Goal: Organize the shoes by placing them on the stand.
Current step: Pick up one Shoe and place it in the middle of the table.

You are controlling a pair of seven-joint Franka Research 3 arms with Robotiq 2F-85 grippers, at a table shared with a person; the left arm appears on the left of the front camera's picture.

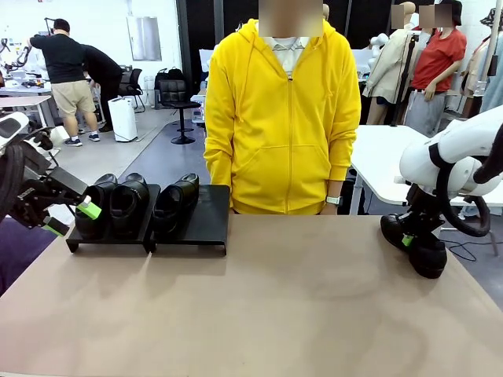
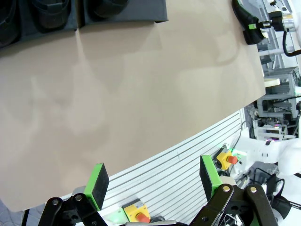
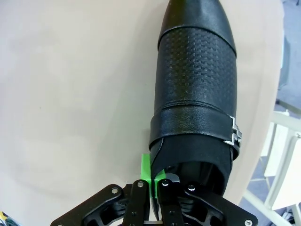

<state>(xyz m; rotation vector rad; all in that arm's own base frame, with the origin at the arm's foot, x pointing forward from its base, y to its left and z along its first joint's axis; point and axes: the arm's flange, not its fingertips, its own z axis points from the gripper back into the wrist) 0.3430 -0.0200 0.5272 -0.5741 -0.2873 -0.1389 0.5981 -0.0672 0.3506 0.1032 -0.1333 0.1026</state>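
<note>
Where the tabletop [image 1: 259, 314] meets the right edge of the front view, we see the right end effector [image 1: 406, 240] clamped on the rim of a shoe [image 1: 416, 243]; the right wrist view shows its green pads [image 3: 146, 172] pinching the heel edge [image 3: 157, 155] with almost no gap. At left of that frame, we find the left end effector [image 1: 72, 217] fully spread and holding nothing, just beside the stand [image 1: 149, 228]. Three shoes [image 1: 130, 200] sit on the stand, with one slot at its right bare. A person [image 1: 281, 118] stands behind.
</note>
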